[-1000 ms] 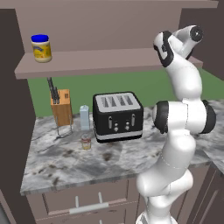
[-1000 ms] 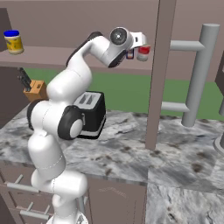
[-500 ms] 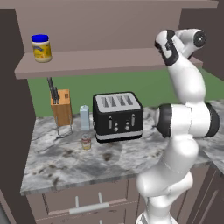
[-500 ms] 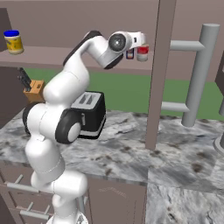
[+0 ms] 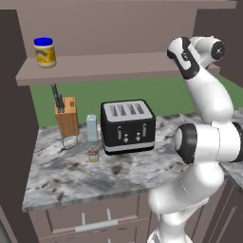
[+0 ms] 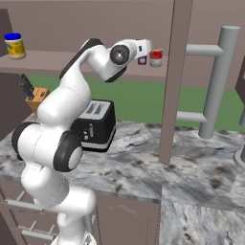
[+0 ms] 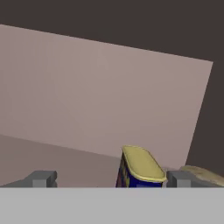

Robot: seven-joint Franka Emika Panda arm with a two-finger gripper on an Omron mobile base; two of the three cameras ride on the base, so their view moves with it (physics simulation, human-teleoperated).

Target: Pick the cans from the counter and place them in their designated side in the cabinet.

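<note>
Dark-blue boxy can (image 7: 139,170) sits released on the cabinet shelf (image 5: 118,66) beside the red-and-white can (image 6: 156,57), gripper (image 7: 109,179) fingers wide apart around it; next, judged: withdraw and fetch the tan-and-red can (image 5: 93,154) from the counter (image 5: 85,178).

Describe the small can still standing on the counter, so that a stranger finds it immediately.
On the marbled counter, look left of the black toaster. In front of the pale bottle and right of the wooden knife block stands the short round can, the lowest of the three, with a tan-and-red label.
</note>
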